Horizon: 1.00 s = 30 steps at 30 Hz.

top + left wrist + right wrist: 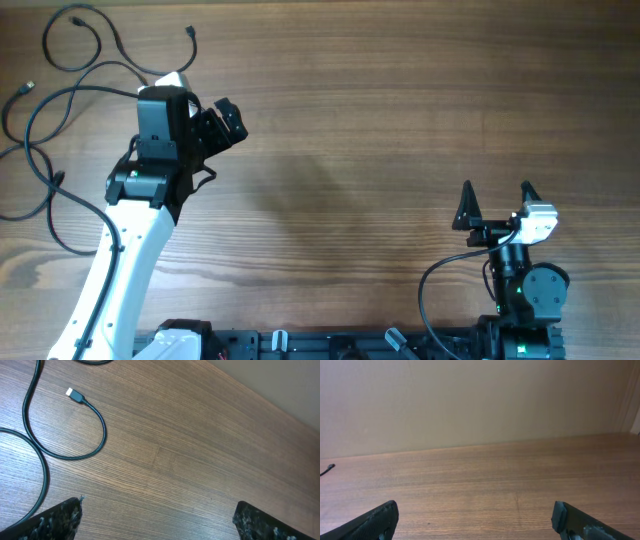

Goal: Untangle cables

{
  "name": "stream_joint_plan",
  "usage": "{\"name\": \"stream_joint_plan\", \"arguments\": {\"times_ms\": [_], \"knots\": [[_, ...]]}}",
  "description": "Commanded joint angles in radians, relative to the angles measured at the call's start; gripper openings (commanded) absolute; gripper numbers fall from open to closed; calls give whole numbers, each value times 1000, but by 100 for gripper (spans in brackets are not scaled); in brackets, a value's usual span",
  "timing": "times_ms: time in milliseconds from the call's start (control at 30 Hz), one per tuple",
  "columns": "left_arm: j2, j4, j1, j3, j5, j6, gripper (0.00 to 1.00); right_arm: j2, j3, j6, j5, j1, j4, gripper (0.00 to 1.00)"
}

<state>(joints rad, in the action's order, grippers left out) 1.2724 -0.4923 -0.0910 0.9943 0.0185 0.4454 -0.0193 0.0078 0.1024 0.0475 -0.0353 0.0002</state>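
Several thin black cables [60,95] lie in loose separate curves on the table's far left. One cable [65,455] curls through the left wrist view and ends in a silvery plug [73,394]. My left gripper [218,122] is open and empty, above the table just right of the cables; in its wrist view [157,522] only bare wood lies between the fingers. My right gripper [496,203] is open and empty at the near right, far from the cables. A black cable tip [329,467] shows at the left edge of the right wrist view.
The wooden table [380,130] stretches between the two arms. A thicker black robot wire [440,280] loops beside the right arm's base. A beige wall [470,400] stands behind the table's far edge.
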Motion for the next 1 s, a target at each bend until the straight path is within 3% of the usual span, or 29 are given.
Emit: {"name": "stream_joint_plan", "arguments": {"times_ms": [0, 267, 500, 767, 967], "knots": [[5, 1, -3, 6, -16, -23, 100, 16, -3, -17, 1, 5, 1, 100], [-23, -97, -3, 5, -16, -23, 100, 16, -3, -17, 1, 5, 1, 100], [-259, -121, -3, -51, -9, -107, 100, 16, -3, -16, 1, 5, 1, 99], [-549, 156, -2, -373, -18, -128, 100, 16, -3, -17, 1, 5, 1, 100], [-780, 314, 11, -639, -127, -127, 100, 16, -3, -17, 1, 5, 1, 100]]}}
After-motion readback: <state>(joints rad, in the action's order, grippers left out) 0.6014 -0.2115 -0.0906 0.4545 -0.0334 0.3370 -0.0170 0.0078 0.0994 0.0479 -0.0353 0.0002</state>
